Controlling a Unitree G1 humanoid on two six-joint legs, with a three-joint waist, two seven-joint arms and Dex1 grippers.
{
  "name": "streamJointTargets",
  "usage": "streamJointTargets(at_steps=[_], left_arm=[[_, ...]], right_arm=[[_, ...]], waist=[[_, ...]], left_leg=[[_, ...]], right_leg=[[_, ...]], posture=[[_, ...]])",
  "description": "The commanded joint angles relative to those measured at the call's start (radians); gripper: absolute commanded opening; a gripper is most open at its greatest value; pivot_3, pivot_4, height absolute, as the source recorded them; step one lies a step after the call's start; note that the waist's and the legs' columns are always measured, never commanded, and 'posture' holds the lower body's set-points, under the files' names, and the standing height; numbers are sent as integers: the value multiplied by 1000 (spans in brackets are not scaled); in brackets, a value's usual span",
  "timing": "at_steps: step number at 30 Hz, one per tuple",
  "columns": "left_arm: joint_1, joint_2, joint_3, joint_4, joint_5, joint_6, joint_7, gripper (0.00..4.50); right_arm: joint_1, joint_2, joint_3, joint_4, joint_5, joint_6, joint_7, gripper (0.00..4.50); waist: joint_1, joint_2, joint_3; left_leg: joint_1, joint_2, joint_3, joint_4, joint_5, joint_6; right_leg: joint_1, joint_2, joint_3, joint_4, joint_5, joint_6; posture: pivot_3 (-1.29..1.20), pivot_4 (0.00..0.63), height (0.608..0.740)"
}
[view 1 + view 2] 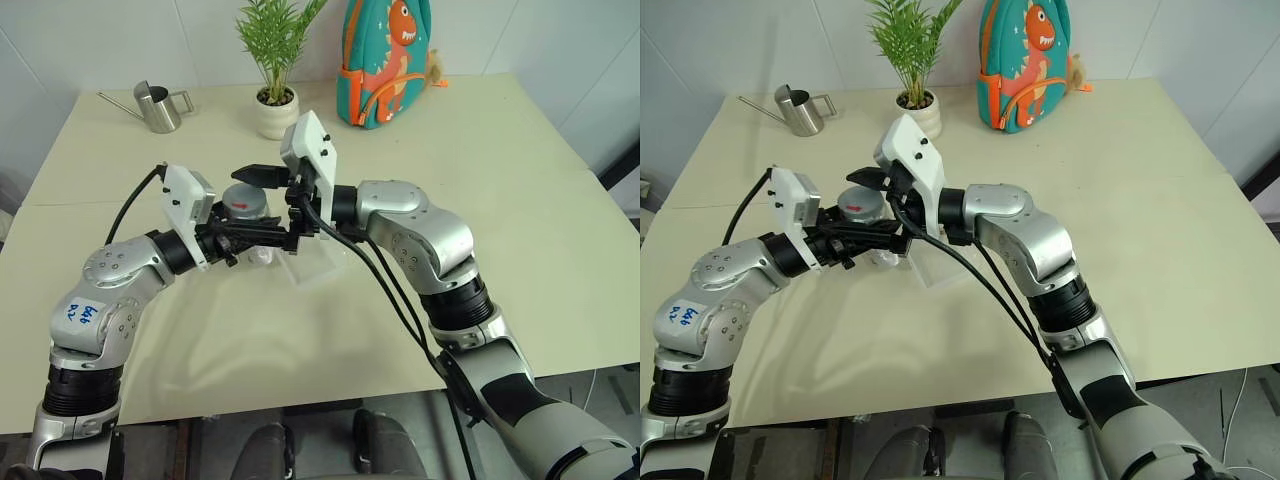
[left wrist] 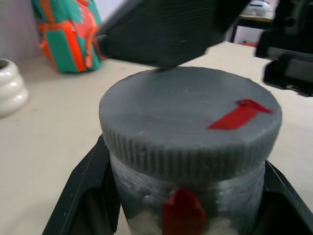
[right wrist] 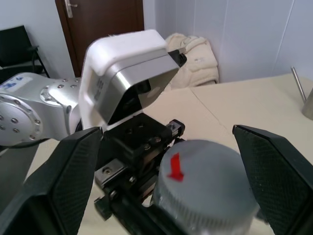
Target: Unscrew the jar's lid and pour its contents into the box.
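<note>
The jar (image 2: 188,196) hangs a little above the table, and my left gripper (image 1: 258,237) is shut on its body just under the lid. The grey lid (image 1: 245,200) with its red mark sits on the jar, seen close up in the left wrist view (image 2: 190,122). My right gripper (image 3: 168,181) is open and reaches in from the right, one finger on each side of the lid without clamping it; its fingers (image 3: 279,176) stand wide apart. The clear box (image 1: 322,262) lies on the table right beneath both grippers. I cannot make out the contents.
A steel watering can (image 1: 158,107) stands at the back left of the cream table (image 1: 500,200). A white plant pot (image 1: 276,112) sits at the back middle, with a teal dinosaur backpack (image 1: 384,62) beside it on the right.
</note>
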Motion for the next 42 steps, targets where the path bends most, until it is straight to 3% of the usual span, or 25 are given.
streamJointTargets(at_steps=[1,18,31,34,38,42], left_arm=[[-23,-6,13,-26,6,-14,-6,2319],[5,-10,31,-45,7,-31,-28,2319],[0,-16,47,-39,4,-38,-26,2319],[-2,-20,48,-38,5,-36,-28,2319],[-3,-27,49,-41,4,-33,-31,2319],[3,-29,51,-44,0,-32,-38,2319]], right_arm=[[-13,21,-3,-3,-5,-23,-6,4500],[-32,0,-90,118,4,-90,3,4500],[-3,7,-54,99,-4,-104,48,4500],[4,4,-44,90,-7,-104,63,3869],[13,3,-40,82,-9,-110,79,2539],[6,7,-53,96,-13,-127,74,2530]], waist=[[0,0,0],[0,0,0],[0,0,0],[0,0,0],[0,0,0],[0,0,0]], left_leg=[[-2,0,0,1,0,0],[-4,0,0,2,1,1],[-4,0,1,3,1,1],[-4,0,1,3,1,1],[-4,0,1,3,1,1],[-4,0,1,3,1,1]], right_leg=[[-2,0,0,0,0,0],[-3,0,0,1,0,0],[-3,0,0,2,0,0],[-4,0,0,2,0,0],[-4,0,0,2,0,0],[-4,0,0,3,0,0]], posture=[[0,150,740],[0,150,740],[0,150,740],[0,150,740],[0,150,740],[0,150,740]])
